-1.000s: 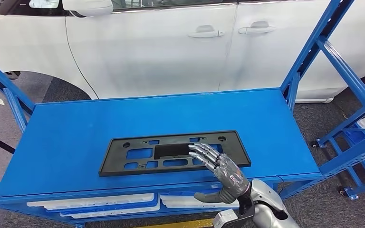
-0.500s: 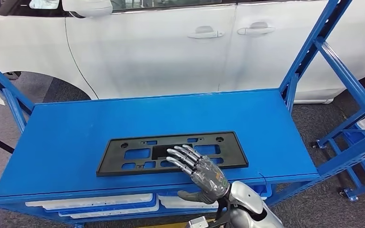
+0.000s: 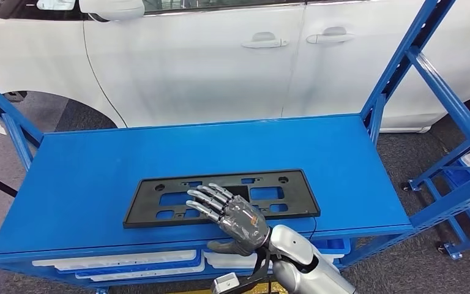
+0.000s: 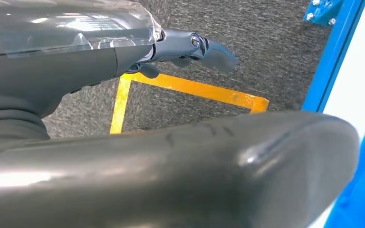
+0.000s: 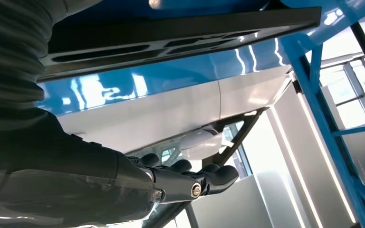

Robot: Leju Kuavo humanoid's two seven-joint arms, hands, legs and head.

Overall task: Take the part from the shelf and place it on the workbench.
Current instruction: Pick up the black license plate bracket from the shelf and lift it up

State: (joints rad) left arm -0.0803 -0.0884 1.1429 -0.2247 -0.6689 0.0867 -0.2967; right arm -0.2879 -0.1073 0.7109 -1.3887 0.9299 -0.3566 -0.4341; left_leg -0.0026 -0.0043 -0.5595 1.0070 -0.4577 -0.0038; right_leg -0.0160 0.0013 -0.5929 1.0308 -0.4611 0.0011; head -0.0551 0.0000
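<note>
The part, a flat black plate frame with several cutouts, lies on the blue top near its front edge. My right hand hovers over the middle of the part's front half. Its fingers are spread and point to the back left, and its thumb hangs over the front edge, holding nothing. From the right wrist view, the part sits just beyond the right hand. My left hand hangs low beside the floor with nothing in it.
A white car stands right behind the blue top. Blue slanted uprights rise at the right end and another at the left. White parts lie on the level below. Yellow tape marks the grey floor.
My right hand has slid left along the part's front edge, from its right end to its middle, still spread. The part has not moved.
</note>
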